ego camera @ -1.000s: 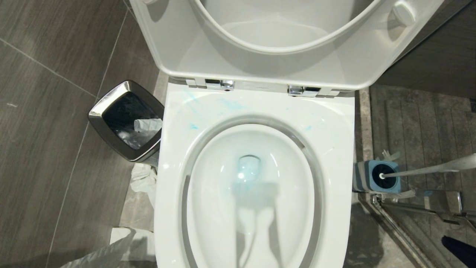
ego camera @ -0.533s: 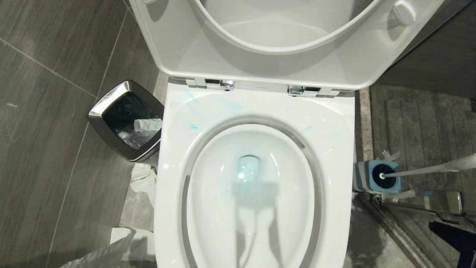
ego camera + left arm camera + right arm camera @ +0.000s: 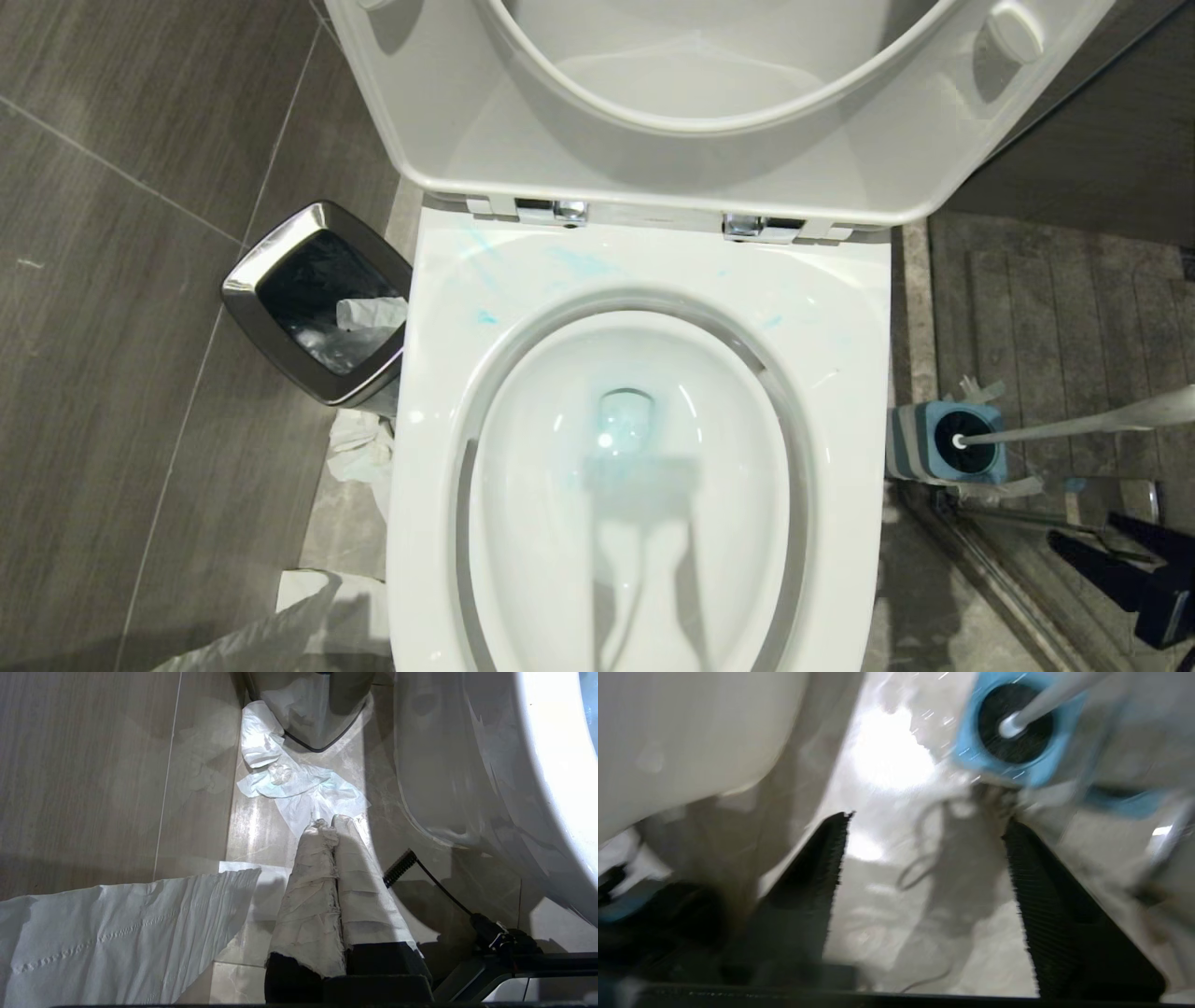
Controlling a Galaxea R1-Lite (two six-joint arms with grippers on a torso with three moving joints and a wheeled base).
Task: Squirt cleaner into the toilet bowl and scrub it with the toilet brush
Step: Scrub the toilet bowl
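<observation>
Floor: dark grey tiles (image 3: 112, 308) around the white ceramic toilet bowl (image 3: 644, 485), lid raised.
Bin: square steel-rimmed waste bin (image 3: 322, 299), just beside the bowl.
Brush: white-handled toilet brush (image 3: 1074, 425) standing in its blue-and-grey holder (image 3: 943, 443).
Right gripper (image 3: 1106, 551): low near the holder, jaws apart, empty.
Left gripper (image 3: 332, 823): by floor paper, cloth-wrapped jaws closed.

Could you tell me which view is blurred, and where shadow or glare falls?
Right wrist view: smeared with motion blur, the open right gripper and brush holder soft, floor glare beside it. Head view: sharp, a dark shadow across the toilet bowl. Left wrist view: sharp, floor glare beyond the left gripper.
</observation>
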